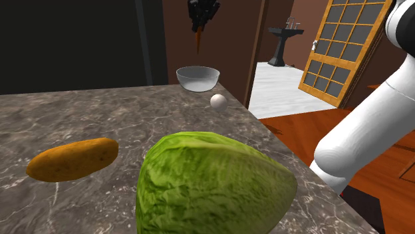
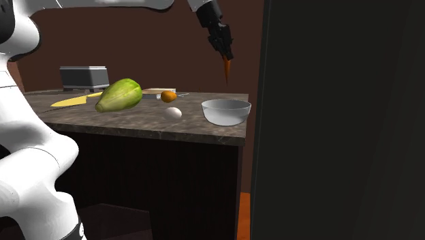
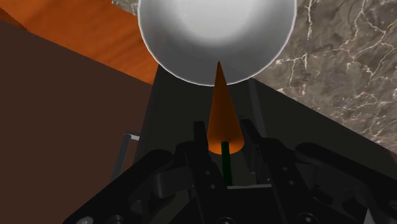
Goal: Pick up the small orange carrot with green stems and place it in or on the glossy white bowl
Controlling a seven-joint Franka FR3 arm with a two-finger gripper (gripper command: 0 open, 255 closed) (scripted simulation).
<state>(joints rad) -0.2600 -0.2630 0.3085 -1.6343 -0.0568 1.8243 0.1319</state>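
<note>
A big stone counter [image 1: 133, 110] is spreading out far below the gripper [image 1: 198, 28]. The white arm [image 1: 366, 133] is reaching up over the counter and holding the gripper high in the air.

A large green cabbage [image 1: 213, 189] is sitting on the counter, low down and well away from the gripper. An orange-brown lump [image 1: 73, 159], shaped like a potato, is lying near the cabbage, also far from the gripper.

A shiny white bowl [image 1: 197, 78] is sitting on the counter below the gripper, close to the counter's corner. The gripper is black and is pointing down at the bowl. Its two fingers [image 3: 194, 156] are squeezing tight on the fat top of a small orange carrot [image 1: 197, 41].

The carrot is hanging in the air with its pointy tip down. It is hanging between the gripper and the bowl, and it is not touching the bowl. In the wrist view the tip is pointing at the bowl's near rim.

A thin green stem [image 3: 224, 159] is poking back from the carrot's top, in between the fingers. A little white egg [image 1: 218, 101] is lying on the counter just beside the bowl, lower than the gripper and off to one side.
</note>
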